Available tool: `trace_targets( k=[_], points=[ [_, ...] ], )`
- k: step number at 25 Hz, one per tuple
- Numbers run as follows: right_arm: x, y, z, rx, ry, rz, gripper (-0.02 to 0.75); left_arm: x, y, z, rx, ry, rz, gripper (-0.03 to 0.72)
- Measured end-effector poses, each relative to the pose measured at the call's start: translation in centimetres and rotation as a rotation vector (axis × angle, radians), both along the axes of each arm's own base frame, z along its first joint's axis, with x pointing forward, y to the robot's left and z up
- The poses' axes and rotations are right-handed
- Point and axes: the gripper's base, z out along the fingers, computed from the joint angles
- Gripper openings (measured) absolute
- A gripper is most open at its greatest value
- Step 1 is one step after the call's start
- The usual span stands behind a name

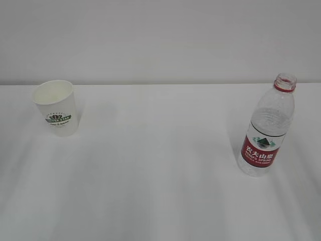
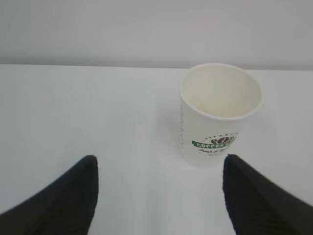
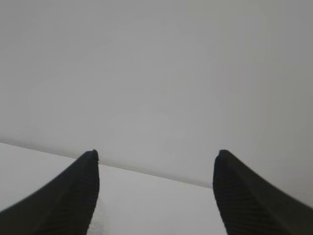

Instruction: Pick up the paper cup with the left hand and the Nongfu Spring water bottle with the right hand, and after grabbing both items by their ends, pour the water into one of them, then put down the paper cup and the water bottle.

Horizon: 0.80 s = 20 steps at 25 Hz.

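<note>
1. The left tool (image 2: 159, 169), seen from the left wrist view, stands wide apart with nothing between its two black ribbed fingers (image 2: 73, 196); one finger rises from the 7 o'clock corner of that view, the other from the 5 o'clock corner.
2. Just ahead of the left tool, toward 1 o'clock in that view, the small white tapered paper cup with a dark green logo (image 2: 220, 115) stands upright on the white counter (image 2: 88, 112). Its base sits close to the tip of the finger at the view's right, without clear contact. The cup's mouth faces up and its pale inside looks dry.
3. The right tool (image 3: 156, 164) is likewise spread wide and holds nothing. Its dark ribbed fingers (image 3: 68, 200) frame a strip of counter and the plain grey wall (image 3: 156, 73) behind; the clear bottle shows faintly at the bottom left of the right wrist view, beside the left finger.
4. In the exterior view neither tool shows. The paper cup (image 1: 55, 107) stands at about 10 o'clock on the counter (image 1: 160, 165), near the far left.
5. The clear ribbed plastic Nongfu Spring water bottle with a red neck ring and a red label bearing white characters (image 1: 267, 131) stands upright at about 3 o'clock, well apart from the cup. Its neck is uncapped.
6. Whether water fills the bottle cannot be told clearly.
</note>
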Motion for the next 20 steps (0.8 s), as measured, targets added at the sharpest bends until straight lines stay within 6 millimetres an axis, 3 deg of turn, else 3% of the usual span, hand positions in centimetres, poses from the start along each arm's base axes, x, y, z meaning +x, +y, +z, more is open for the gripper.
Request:
trace_targets(
  k=[9, 15, 20],
  points=[
    [2.8, 0.9, -1.7, 0.067, 0.068, 0.063, 0.549, -1.2, -1.3, -2.2, -0.008, 0.067, -0.054, 0.579],
    [3.9, 1.1, -2.5, 0.107, 0.082, 0.066, 0.549, -1.3, -1.5, -2.2, -0.01, 0.044, -0.063, 0.579],
    [4.2, 1.3, -4.7, 0.161, 0.131, 0.071, 0.549, -1.2, -1.5, -2.2, -0.01, 0.042, -0.063, 0.579]
  ],
)
